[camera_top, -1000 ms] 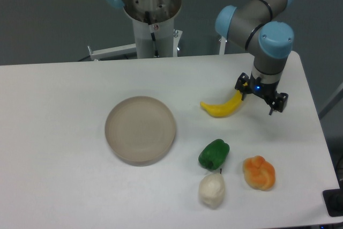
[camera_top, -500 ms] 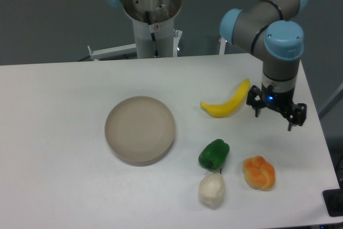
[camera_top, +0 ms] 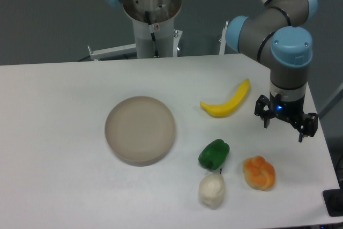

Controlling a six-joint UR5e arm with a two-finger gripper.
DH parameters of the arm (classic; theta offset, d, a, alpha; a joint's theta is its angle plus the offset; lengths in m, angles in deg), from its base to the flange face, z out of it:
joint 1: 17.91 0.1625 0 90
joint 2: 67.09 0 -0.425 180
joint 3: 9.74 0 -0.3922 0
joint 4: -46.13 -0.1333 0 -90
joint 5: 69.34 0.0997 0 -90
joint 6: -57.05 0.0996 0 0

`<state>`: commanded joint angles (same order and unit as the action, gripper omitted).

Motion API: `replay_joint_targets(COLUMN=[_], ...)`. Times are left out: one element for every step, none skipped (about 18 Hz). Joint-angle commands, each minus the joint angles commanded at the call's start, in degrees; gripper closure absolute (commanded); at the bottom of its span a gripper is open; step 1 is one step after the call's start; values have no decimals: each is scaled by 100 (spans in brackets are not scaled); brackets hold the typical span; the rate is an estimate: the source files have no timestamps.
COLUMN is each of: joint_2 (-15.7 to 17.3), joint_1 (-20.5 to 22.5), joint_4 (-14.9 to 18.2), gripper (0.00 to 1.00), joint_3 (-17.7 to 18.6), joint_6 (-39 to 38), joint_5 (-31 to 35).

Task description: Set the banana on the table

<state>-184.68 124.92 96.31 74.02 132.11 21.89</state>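
Jaws of the gripper [camera_top: 285, 128] hang spread and empty beside the banana [camera_top: 227, 102], which lies on the worktop [camera_top: 59, 154], so placing looks done.

Around the banana [camera_top: 227, 102], bare table [camera_top: 59, 105] lies behind and to its left; the gripper [camera_top: 282, 127] hangs just right, the green pepper [camera_top: 214, 154] sits near its front.

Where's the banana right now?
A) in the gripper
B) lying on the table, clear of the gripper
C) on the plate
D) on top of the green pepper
B: the banana lies on the white table, with the open gripper empty to its right.
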Motion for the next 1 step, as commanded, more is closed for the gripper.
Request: replay_joint_targets(joint_2=[0], joint_1=[0], joint_4=[0], gripper=[0], joint_3=[-9], joint_6=[9], joint_5=[9])
